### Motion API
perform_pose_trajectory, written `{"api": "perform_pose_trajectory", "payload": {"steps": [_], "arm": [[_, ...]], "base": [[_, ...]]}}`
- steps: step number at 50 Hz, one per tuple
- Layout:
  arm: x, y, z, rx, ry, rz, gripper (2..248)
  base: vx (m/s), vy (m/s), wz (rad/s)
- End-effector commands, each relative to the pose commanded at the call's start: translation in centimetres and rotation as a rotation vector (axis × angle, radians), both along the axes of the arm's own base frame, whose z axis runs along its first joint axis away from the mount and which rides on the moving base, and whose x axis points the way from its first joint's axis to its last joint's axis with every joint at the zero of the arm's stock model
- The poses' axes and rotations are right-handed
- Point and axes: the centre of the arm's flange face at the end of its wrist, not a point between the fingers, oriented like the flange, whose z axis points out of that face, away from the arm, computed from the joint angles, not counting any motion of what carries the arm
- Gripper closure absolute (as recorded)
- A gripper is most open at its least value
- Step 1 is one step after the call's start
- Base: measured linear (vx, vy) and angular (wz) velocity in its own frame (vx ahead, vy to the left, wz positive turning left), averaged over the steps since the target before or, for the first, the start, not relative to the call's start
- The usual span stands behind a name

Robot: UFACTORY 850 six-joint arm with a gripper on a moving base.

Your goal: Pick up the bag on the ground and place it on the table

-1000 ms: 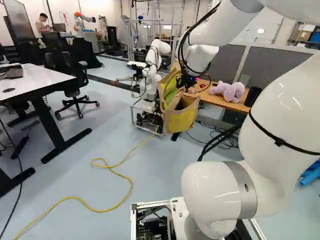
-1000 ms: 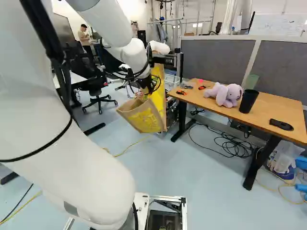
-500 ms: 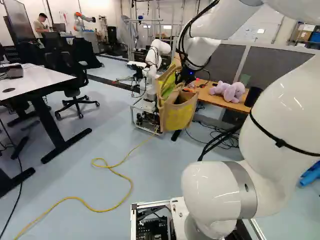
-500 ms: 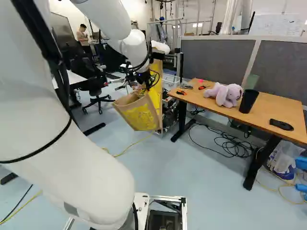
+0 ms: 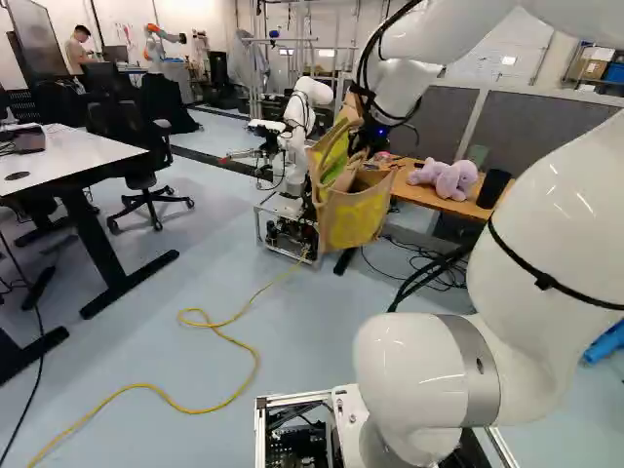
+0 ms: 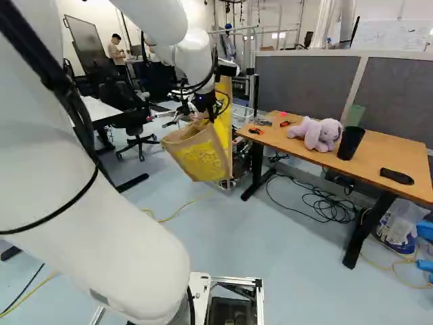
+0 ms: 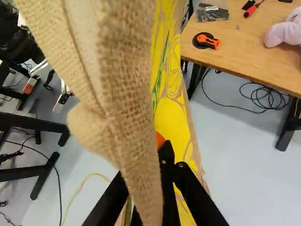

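Bag hangs in gripper above floor, beside table edge.

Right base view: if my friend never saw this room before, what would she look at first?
Probably the big white arm, which fills the left side. Next might be the tan and yellow bag, hanging from the jaws in the air, left of the wooden table. The floppy lilac toy beside the black cup on that table stands out too.
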Motion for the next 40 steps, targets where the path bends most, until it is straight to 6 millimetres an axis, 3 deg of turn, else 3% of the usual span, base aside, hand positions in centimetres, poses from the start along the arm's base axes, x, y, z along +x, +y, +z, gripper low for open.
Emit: {"api": "perform_pose_trajectory", "payload": {"steps": [40], "arm": [[1.5,-0.3,4.3,0.025,0.061,0.063,228]], "base": [[0.000,0.000,0.000]]}}
